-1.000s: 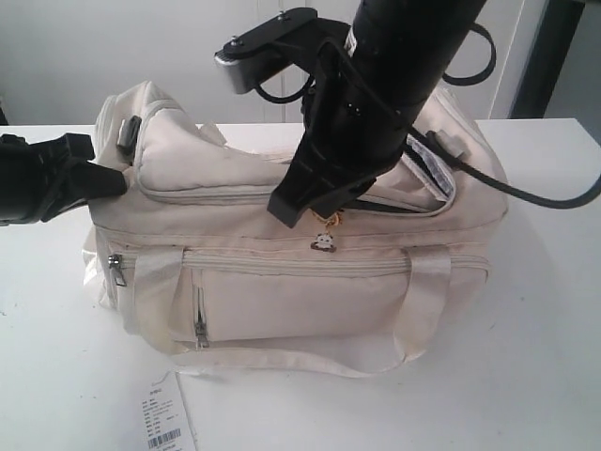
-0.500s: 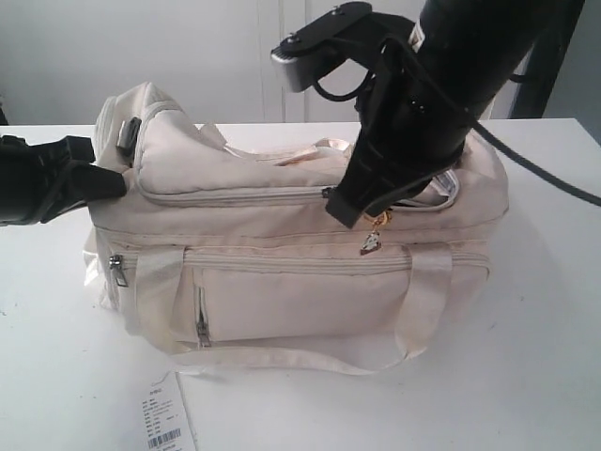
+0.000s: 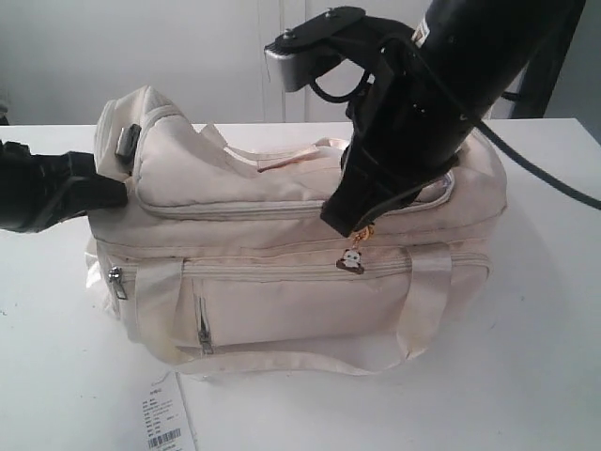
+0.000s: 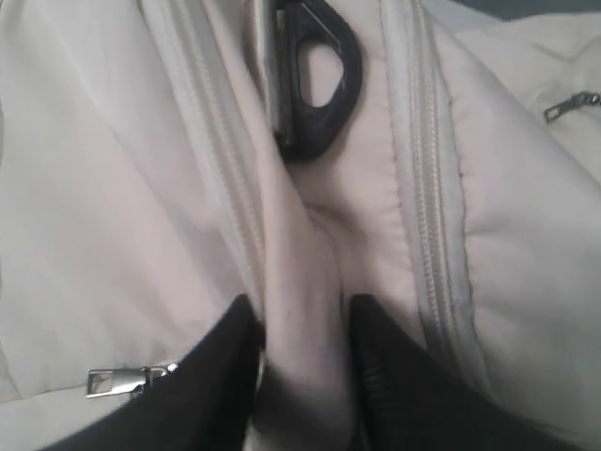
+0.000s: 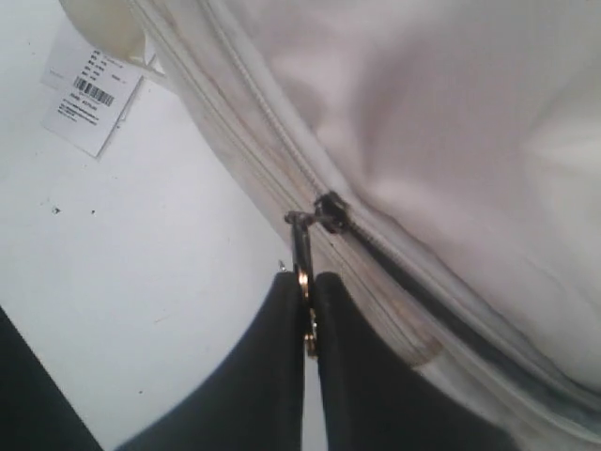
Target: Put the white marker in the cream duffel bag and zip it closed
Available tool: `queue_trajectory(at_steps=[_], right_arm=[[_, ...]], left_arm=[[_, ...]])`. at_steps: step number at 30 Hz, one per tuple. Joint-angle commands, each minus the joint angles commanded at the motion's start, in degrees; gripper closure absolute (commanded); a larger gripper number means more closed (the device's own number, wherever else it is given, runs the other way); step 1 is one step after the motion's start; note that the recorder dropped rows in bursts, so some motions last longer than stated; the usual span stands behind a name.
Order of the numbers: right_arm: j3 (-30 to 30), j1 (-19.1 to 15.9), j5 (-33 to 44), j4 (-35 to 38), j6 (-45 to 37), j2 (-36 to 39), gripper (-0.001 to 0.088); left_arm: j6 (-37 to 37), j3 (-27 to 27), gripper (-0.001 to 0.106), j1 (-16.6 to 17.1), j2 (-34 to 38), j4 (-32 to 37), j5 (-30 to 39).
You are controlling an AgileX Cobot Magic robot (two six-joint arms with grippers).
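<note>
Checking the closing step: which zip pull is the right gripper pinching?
The top-flap pull with the panda charm; the two lower pulls hang untouched.

Bare tabletop (image 3: 535,357) beside cream duffel bag (image 3: 282,301)

Left fingers (image 4: 218,395), right fingers (image 5: 272,376): both clamped.

Upright cream duffel bag (image 3: 282,301), zip (image 5: 331,212) part-closed
</note>
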Motion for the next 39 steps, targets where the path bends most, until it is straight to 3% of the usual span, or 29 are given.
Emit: queue_trajectory(at_steps=[1,3,8,10,12,15,17,21,25,30,39], right_arm=[[0.65,0.0,-0.59,-0.11,-0.14,0.0,0.0868],[1.82,0.0,-1.98,-0.11,-0.48,0.0,0.0868],[2.7,-0.1,-4.05,-0.21,-1.48,0.0,0.0868],[2.7,-0.1,-4.05,-0.21,-1.48,0.0,0.0868],[2.7,-0.1,-4.05,-0.21,-1.48,0.0,0.0868],[2.7,-0.14,-4.04,-1.83,-1.48,0.0,0.0868],[2.7,-0.14,-3.91,-3.5,-1.48,-0.23,0.0868],[2.7,-0.18,-4.42,-6.66,-0.19,-0.36,0.0868],[2.7,-0.18,-7.08,-4.64,0.03,-0.71,0.0868],[2.7,-0.18,-10.16,-3.04,0.03,-3.38,0.0868],[2.7,-0.18,-9.37,-3.15,-0.08,-5.01,0.0868]], left_arm=[[-0.79,-0.12,0.034,0.16,-0.9,2.5,-0.11],[-0.77,-0.12,0.028,0.92,-3.09,4.8,-0.49],[1.31,-2.35,0.029,2.73,-10.99,10.06,-0.49],[5.34,-3.93,0.03,2.73,-14.15,10.18,0.33],[12.48,-5.5,0.033,2.25,-16.13,7.72,5.59],[28.0,-6.19,0.037,-1.41,-16.62,0.02,15.18],[35.98,-5.89,0.037,-5.74,-15.7,-1.97,18.13],[37.19,-5.78,0.037,-14.04,-13.09,-0.39,10.32],[40.72,-5.78,0.037,-19.65,-10.18,-1.08,2.56],[44.87,-5.78,0.037,-22.9,-6.07,-2.91,0.52],[55.5,-5.78,0.037,-25.27,-2.66,-13.65,-1.55]])
